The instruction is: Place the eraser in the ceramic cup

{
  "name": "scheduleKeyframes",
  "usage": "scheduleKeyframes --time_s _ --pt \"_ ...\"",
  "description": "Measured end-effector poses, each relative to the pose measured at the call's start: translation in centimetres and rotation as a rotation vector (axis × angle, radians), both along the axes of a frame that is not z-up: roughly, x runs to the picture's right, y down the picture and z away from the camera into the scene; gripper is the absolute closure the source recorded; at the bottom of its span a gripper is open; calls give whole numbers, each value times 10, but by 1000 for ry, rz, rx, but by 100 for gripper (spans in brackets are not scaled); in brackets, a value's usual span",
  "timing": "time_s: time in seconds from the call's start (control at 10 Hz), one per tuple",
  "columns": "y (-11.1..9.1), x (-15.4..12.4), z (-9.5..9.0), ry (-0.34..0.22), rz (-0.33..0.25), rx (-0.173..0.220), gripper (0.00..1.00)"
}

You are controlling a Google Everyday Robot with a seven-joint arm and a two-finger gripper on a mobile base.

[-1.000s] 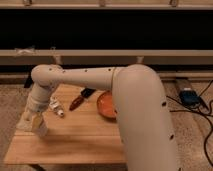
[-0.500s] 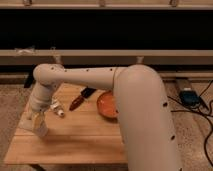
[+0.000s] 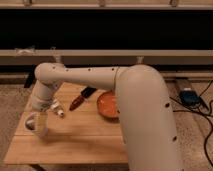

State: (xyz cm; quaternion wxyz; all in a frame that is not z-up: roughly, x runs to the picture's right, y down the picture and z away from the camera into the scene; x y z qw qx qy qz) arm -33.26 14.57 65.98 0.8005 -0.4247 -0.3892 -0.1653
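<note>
The ceramic cup is a small whitish round cup standing at the left edge of the wooden table. My arm reaches from the right across the table and bends down at the left. My gripper hangs right over the cup. A pale cream shape sits at the gripper's tip. I cannot tell whether it is the eraser or part of the gripper. No eraser shows lying on the table.
A white labelled tube lies just right of the gripper. A dark red-and-black handled tool lies behind it. An orange bowl stands mid-table, partly behind my arm. Cables and a blue box are on the floor at right.
The gripper has shifted very slightly and opened wider at the cup. Nothing else has moved.
</note>
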Motion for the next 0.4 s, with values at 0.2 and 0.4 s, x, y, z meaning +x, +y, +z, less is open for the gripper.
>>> scheduleKeyframes --time_s 0.2,0.4 --pt "-6 3 -4 -3 29 38 20" --pt "-12 7 -7 -2 56 69 20"
